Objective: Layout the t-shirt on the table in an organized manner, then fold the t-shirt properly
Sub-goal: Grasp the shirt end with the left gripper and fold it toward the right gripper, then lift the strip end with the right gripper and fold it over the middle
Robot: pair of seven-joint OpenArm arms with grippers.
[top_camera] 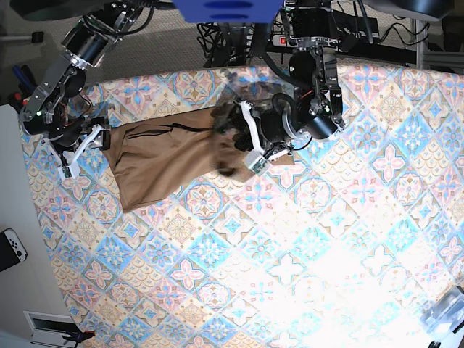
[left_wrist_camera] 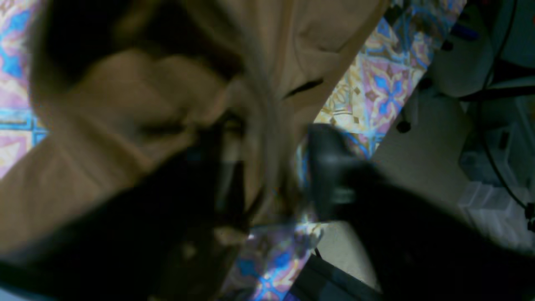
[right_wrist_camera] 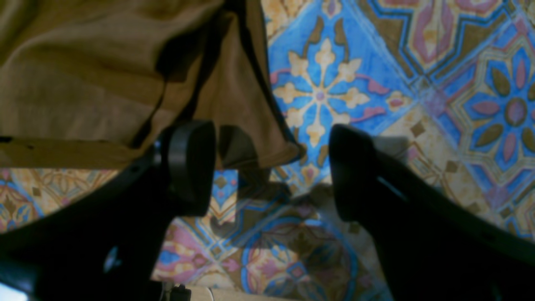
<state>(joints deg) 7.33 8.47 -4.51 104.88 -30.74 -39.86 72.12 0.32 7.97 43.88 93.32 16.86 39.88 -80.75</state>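
The tan-brown t-shirt [top_camera: 159, 156] lies bunched across the far left part of the patterned table [top_camera: 290, 254], stretched between both arms. In the base view my left gripper [top_camera: 246, 141] is at the shirt's right end and my right gripper [top_camera: 90, 148] at its left end. The left wrist view is blurred: the left gripper [left_wrist_camera: 276, 175] has its fingers apart, with a smeared fold of t-shirt [left_wrist_camera: 125, 104] hanging between them above the table [left_wrist_camera: 384, 83]. The right gripper [right_wrist_camera: 271, 175] is open well above the table [right_wrist_camera: 376, 62], and a hemmed corner of the t-shirt [right_wrist_camera: 83, 83] reaches in beside its left finger [right_wrist_camera: 192, 167].
The table's far edge runs close behind both arms, with cables and equipment [top_camera: 326, 22] beyond it. A white controller [top_camera: 11, 246] lies on the plain surface off the left edge. A clear plastic object [top_camera: 446, 312] sits at the near right corner.
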